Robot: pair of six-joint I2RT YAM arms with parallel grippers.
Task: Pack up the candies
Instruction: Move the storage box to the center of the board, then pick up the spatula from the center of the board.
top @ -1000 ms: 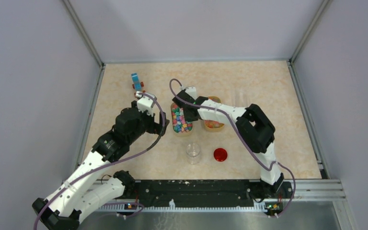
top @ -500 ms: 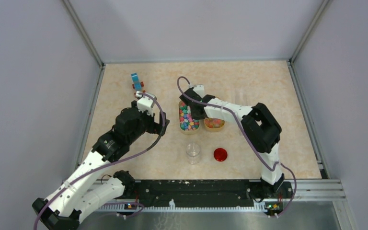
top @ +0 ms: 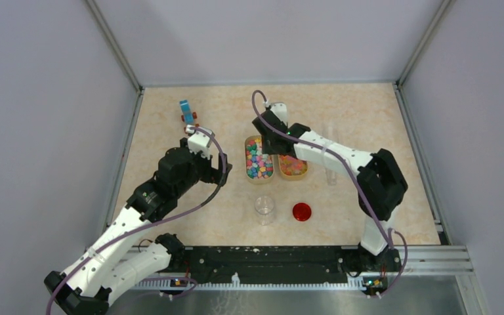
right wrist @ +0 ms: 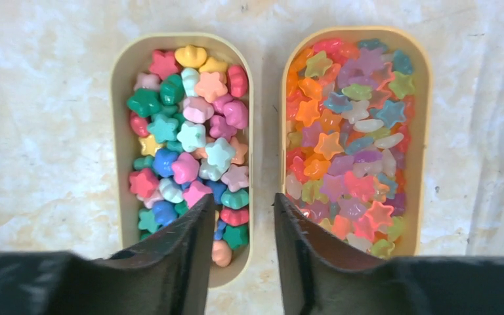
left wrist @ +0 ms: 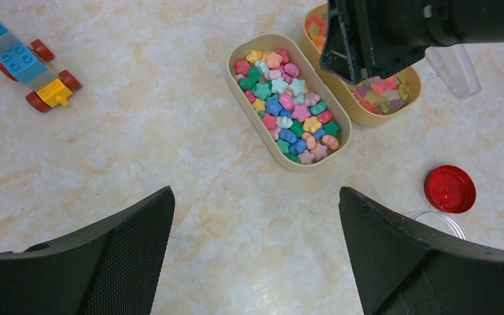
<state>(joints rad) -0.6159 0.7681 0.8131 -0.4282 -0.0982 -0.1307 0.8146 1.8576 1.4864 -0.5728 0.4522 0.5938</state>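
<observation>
**Top and wrist views, largest item first.**

- **Table** (top: 367,118): pale marbled top.
- **Left gripper** (left wrist: 256,190): my jaws are spread wide and empty, hanging well back from both trays.
- **Right gripper** (right wrist: 243,200): my jaws are parted a little with nothing between them. They are poised over the strip of table that separates the two trays, at one end. One finger (right wrist: 184,243) overlaps the left tray's rim and the other overlaps the right tray's.
- **Left tray** (right wrist: 119,98): a beige oval filled with opaque candies (right wrist: 190,138).
- **Right tray** (right wrist: 423,131): the same shape, just beside its neighbour, holding translucent pieces.
- **Jar** (top: 264,209): clear and lidless, standing nearer my bases, apart from the trays. I judge it the packing target.
- **Lid** (top: 301,211): red, just beside the jar.
- **Candies:** stars and rounded shapes, each far smaller than my finger.
  - **Handling:** I judge them light, hard and smooth, apt to skid out of a pinch.
  - **Grip:** I would take a single piece across its flat sides from the top of the heap.
  - **Position:** they lie below and to either side of my right jaws, with none within them.
</observation>
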